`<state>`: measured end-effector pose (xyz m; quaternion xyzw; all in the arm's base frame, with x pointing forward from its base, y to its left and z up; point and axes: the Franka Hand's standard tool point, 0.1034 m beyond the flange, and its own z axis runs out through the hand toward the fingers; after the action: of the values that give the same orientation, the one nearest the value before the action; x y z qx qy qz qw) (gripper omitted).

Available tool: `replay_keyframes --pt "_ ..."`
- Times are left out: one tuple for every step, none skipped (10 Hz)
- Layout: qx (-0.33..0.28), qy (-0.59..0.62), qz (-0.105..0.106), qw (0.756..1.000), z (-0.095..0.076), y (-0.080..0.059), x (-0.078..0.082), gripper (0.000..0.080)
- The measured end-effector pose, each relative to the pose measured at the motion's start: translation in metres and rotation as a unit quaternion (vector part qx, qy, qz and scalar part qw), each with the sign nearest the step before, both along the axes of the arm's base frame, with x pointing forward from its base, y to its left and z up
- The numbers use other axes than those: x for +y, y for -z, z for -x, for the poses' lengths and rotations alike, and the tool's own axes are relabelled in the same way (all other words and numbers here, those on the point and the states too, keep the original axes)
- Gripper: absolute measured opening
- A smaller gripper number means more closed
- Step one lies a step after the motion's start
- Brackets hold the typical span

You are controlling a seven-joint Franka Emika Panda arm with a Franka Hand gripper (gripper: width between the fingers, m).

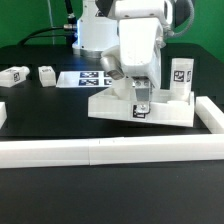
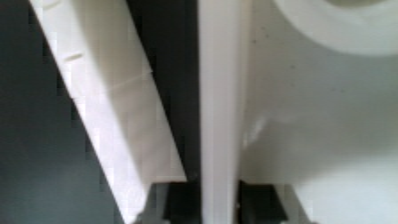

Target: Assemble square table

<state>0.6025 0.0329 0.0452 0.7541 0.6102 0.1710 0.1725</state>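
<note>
Your bench is a matte black surface, fenced at the front and on the exterior view's right by white border bars. The wall behind is bright green. The tabletop slab lies near the middle of the bench. Your tool is down on its near edge, opening around a thin white rim of the slab in the wrist view. Two legs lie at the exterior view's left, one leg stands upright at its right, and the marker board lies flat behind the slab.
</note>
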Motion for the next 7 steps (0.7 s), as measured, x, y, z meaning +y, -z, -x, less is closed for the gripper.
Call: replay_keyframes --pt "0.001 -0.024 0.01 1.0 0.0 0.0 0.002 0.0094" --pt "0.002 -0.04 0.017 0.999 0.0 -0.001 0.003 0.0094" --pt "0.001 -0.047 0.019 0.999 -0.001 -0.001 0.005 0.0094" --pt "-0.013 -0.079 0.025 0.996 -0.006 0.001 0.015 0.0094" --pt "-0.016 -0.083 0.025 0.996 -0.01 0.005 0.019 0.0099" --pt "-0.016 -0.079 0.025 0.996 -0.01 0.002 0.016 0.0105" --pt "-0.017 -0.079 0.024 0.996 -0.01 0.002 0.016 0.0105"
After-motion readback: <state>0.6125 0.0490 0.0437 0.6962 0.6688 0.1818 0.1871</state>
